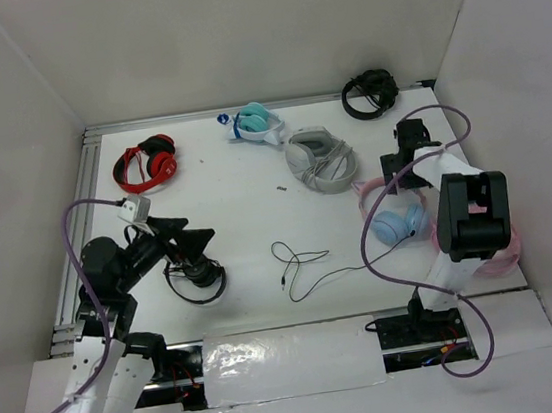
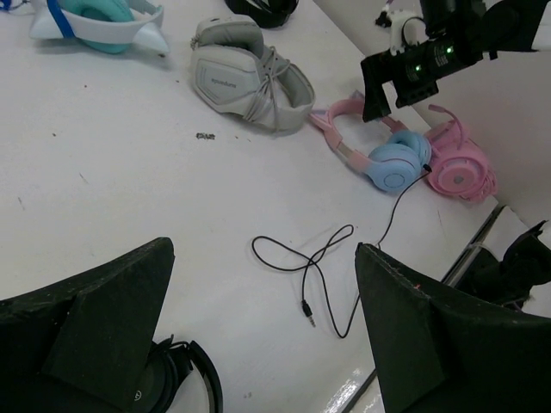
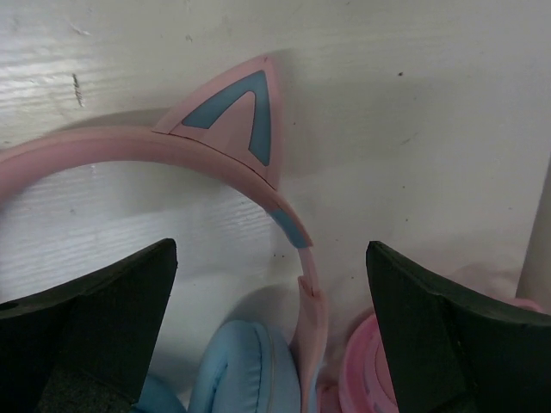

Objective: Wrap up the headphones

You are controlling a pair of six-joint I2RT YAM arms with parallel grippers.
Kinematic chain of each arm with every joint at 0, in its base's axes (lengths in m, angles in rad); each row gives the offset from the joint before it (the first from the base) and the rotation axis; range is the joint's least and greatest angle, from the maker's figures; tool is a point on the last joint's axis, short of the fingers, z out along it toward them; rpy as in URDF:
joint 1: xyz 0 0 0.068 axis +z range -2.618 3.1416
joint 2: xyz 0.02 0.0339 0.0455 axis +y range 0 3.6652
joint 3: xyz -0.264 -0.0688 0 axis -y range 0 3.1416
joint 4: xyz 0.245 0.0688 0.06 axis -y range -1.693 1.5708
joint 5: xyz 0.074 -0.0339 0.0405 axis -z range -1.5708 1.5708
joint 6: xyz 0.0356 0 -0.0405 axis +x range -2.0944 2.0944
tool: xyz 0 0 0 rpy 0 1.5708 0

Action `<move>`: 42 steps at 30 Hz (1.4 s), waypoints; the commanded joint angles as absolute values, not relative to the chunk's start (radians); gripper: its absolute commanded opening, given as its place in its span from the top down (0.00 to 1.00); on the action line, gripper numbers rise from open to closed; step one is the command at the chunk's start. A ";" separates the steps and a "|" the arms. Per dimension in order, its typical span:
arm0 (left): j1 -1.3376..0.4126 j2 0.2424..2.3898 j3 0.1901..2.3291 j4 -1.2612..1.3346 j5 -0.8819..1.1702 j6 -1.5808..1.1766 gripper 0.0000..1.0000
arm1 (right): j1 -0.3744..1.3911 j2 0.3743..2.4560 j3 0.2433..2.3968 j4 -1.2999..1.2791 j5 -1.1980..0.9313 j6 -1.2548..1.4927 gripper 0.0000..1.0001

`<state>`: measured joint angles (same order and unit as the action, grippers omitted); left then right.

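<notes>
Cat-eared headphones (image 1: 400,223) (pink band, blue cups) are seen lying at the table's (image 1: 235,196) right side; the right gripper (image 3: 271,254) is poised over them, released; the left gripper (image 2: 264,258) is likewise spread, empty

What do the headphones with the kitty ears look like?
The headphones have a pink plastic-looking headband with a pointed cat ear, blue inside, and soft light blue ear cups. They lie flat on the white table, close beside an all-pink pair. Their thin black cable trails loose in loops. The right gripper hovers over the headband, jaws open.
</notes>
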<state>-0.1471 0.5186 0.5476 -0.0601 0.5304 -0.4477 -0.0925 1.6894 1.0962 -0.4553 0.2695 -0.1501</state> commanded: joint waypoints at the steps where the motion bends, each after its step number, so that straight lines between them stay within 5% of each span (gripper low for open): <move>1: -0.144 0.489 0.535 -0.031 0.483 -0.445 0.01 | -0.104 1.726 1.141 -0.431 0.232 -0.207 0.04; 5: -0.144 0.489 0.541 -0.067 0.381 -0.517 0.01 | -0.118 1.761 1.155 -0.452 0.187 -0.212 0.18; 6: -0.144 0.500 0.552 -0.071 0.396 -0.494 0.01 | -0.124 1.772 1.172 -0.469 0.178 -0.213 0.37; 7: -0.144 0.509 0.558 -0.072 0.412 -0.483 0.01 | -0.136 1.776 1.169 -0.466 0.172 -0.212 0.43; 10: -0.144 0.549 0.590 -0.090 0.489 -0.454 0.01 | -0.147 1.775 1.152 -0.434 0.160 -0.216 0.48; 14: -0.144 0.581 0.581 -0.077 0.511 -0.443 0.01 | -0.149 1.752 1.149 -0.437 0.120 -0.227 0.77; 20: -0.144 0.585 0.583 -0.080 0.530 -0.436 0.01 | -0.147 1.603 1.080 -0.367 0.100 -0.261 1.00; 32: -0.143 0.586 0.583 -0.041 0.678 -0.387 0.01 | -0.100 1.211 1.091 -0.336 0.046 -0.330 1.00; 42: -0.147 0.771 0.753 0.087 1.139 -0.284 0.01 | 0.148 1.046 1.203 -0.508 -0.187 -0.483 1.00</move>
<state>-0.1467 0.7334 0.6556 -0.0254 0.9482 -0.3317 0.0673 1.0626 1.1385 -0.4633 -0.0456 -0.4210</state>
